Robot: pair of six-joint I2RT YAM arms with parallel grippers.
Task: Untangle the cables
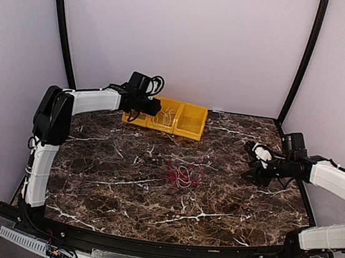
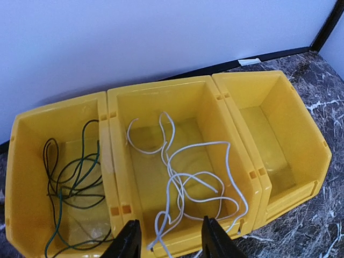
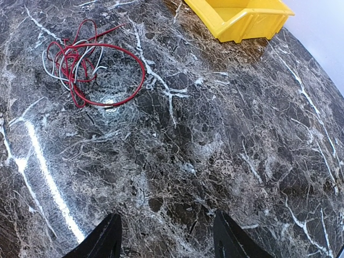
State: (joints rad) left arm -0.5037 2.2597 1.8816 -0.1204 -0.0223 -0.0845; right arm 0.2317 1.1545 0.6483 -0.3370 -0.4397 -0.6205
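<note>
Cables sorted by colour; one knot waits on the table.
The left pincer (image 2: 167,239), fingers apart and holding nothing, hovers over the near lip of the middle of three joined yellow plastic bins (image 2: 110,115). A loose thin white cable (image 2: 204,143) lies in that bin and a thin dark green cable (image 2: 80,166) in the left one, so each freed strand seems to get its own. The right pincer (image 3: 166,236), also apart and bare, hangs over the dark veined marble table (image 3: 226,134), well apart from the tangle of red and white cables (image 3: 80,59).
</note>
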